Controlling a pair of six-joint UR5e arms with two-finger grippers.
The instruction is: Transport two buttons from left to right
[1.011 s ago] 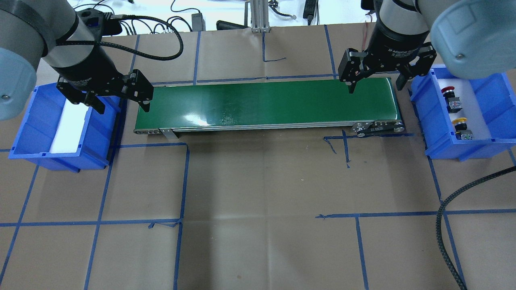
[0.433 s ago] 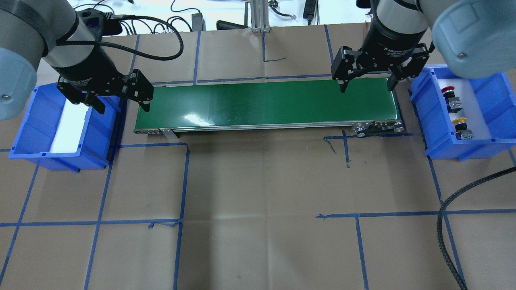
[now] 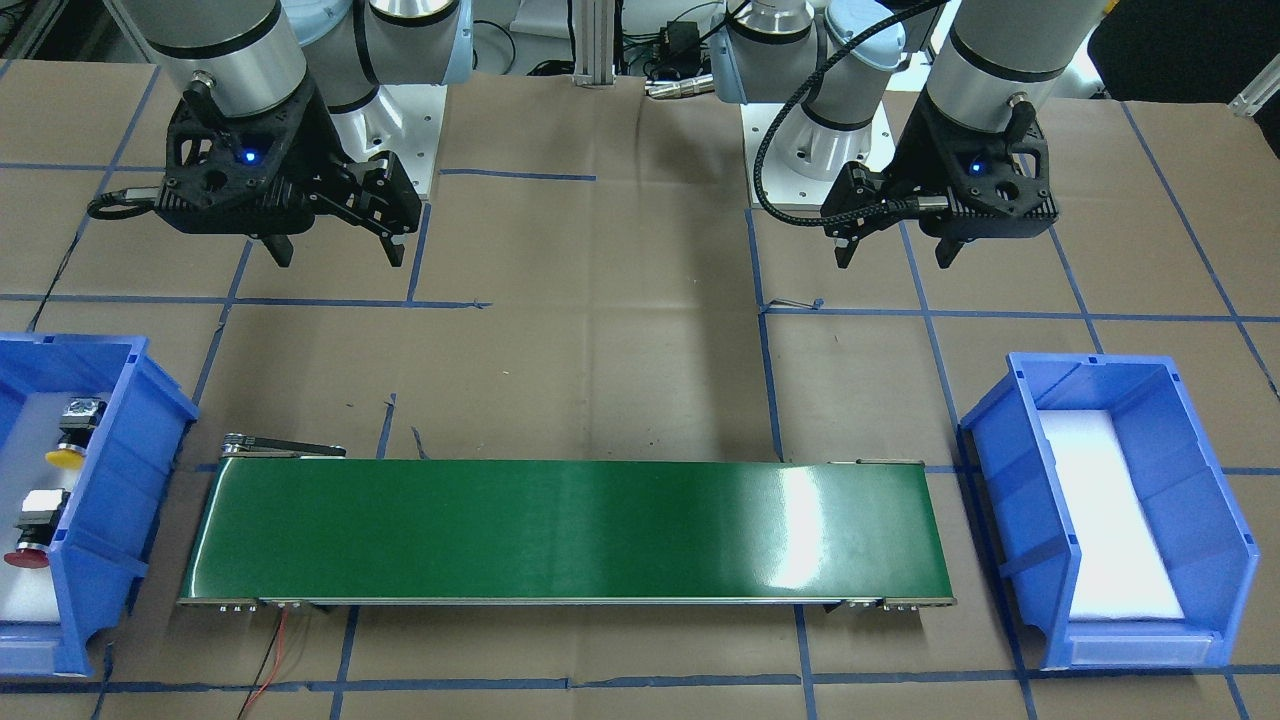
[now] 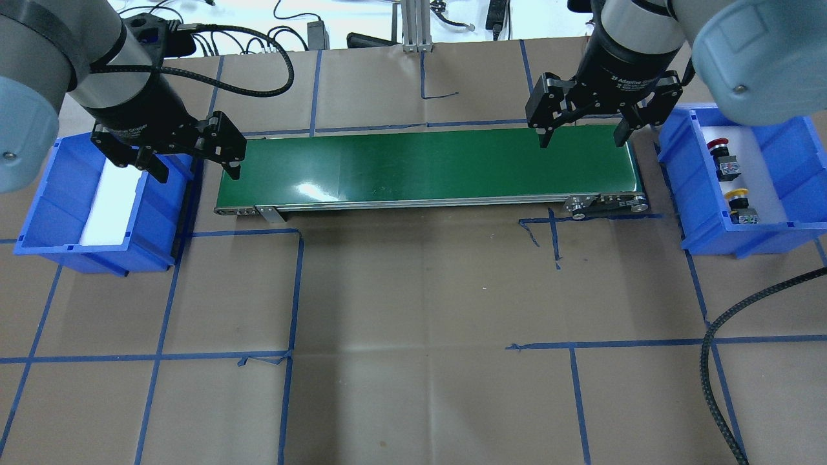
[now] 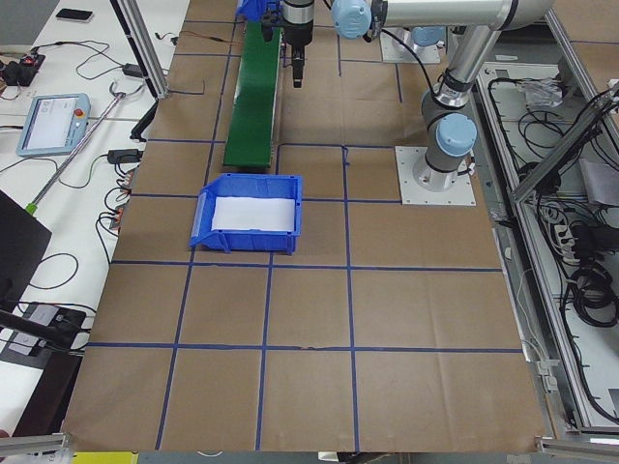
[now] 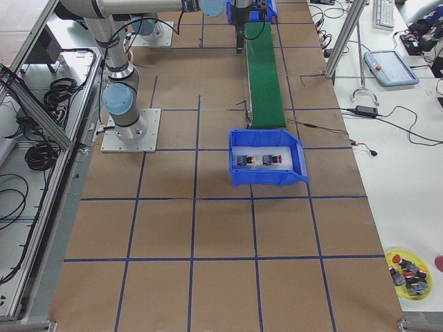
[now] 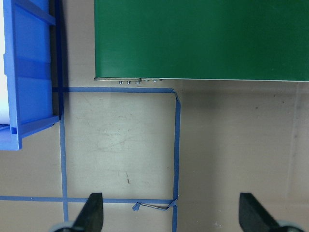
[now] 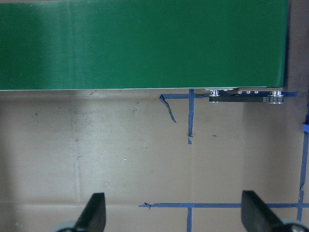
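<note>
Red button (image 4: 715, 146) and yellow button (image 4: 736, 193) are sitting in right bin (image 4: 743, 240); left claw (image 4: 195, 173) and right claw (image 4: 583, 142) are hanging released; I'd be parking both high.

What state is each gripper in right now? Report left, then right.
Left gripper: open, fingers wide apart, holding nothing.
Right gripper: open, fingers wide apart, holding nothing.
</note>
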